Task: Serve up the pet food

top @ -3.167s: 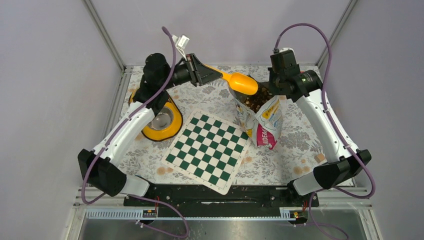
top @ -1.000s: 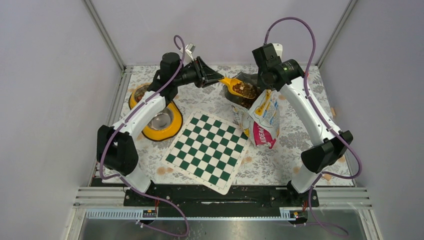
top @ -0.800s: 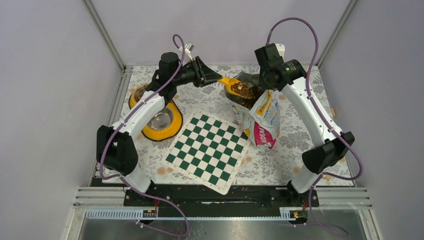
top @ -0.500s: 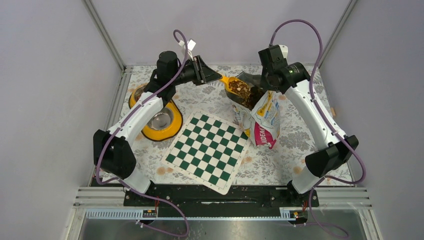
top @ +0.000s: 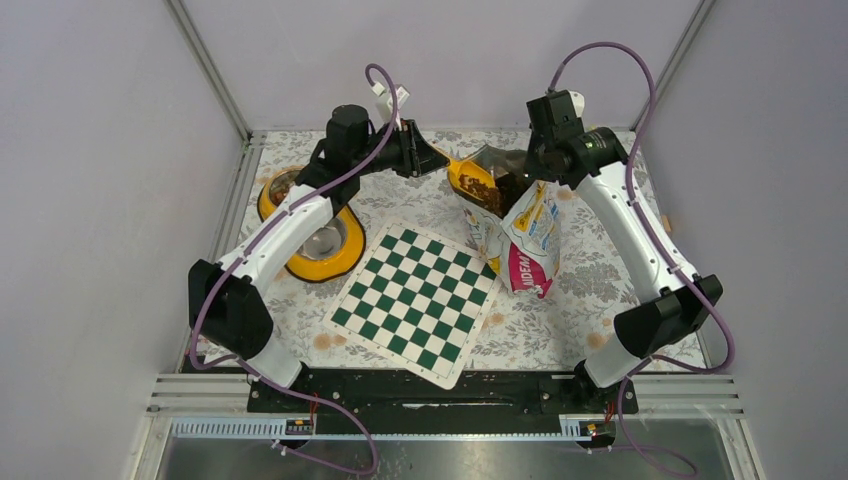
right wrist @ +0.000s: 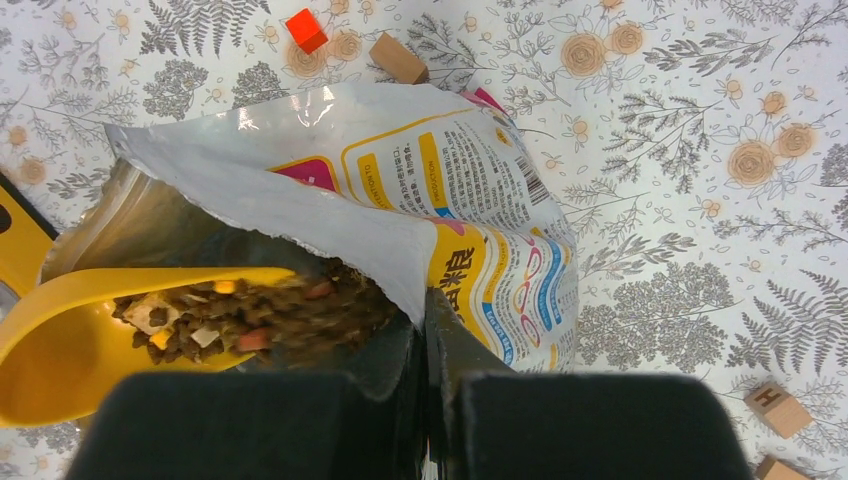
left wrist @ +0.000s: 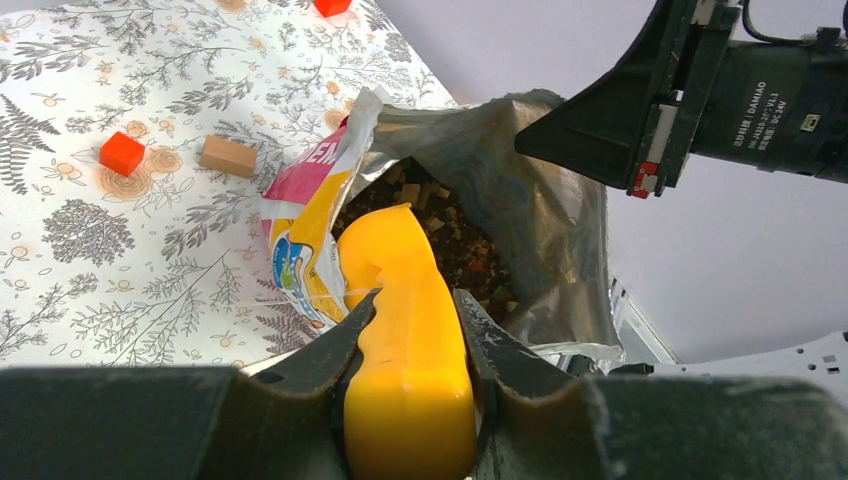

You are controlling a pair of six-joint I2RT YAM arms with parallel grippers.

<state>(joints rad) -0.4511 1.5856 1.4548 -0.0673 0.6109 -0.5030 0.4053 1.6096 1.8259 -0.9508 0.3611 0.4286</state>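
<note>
- The left gripper [left wrist: 415,300] is clamped on the handle of a yellow scoop [left wrist: 405,350], one finger pressed to each side of it
- The right gripper [right wrist: 425,325] is pinched together on the upper lip of the food bag [right wrist: 480,180], holding the mouth up and open
- The bag stands at the far side of the table [top: 600,280], right of centre, leaning on its folded lower part
- The pet food [right wrist: 250,315] is in two places: a brown heap lies in the scoop's bowl, and more shows loose down inside the bag
- The scoop's bowl sits at the bag's mouth, its tip under the silver lip and its open side up; by my reading the load is taken, so the filling step looks done or nearly so
- The yellow feeder [top: 320,245] with steel bowls stands at the left, well apart from the bag; its near bowl shows bare metal, and the far bowl is partly hidden by the left arm, so I cannot tell what it holds
- Left to do, as I judge it: lift the scoop clear of the bag, carry it level to the left and tip it into a bowl
- The chessboard [top: 415,300] lies near the middle, just beside the bag's foot; a red cube [left wrist: 122,153] and a wooden block [left wrist: 228,156] lie loose on the table beyond the bag and play no part
</note>
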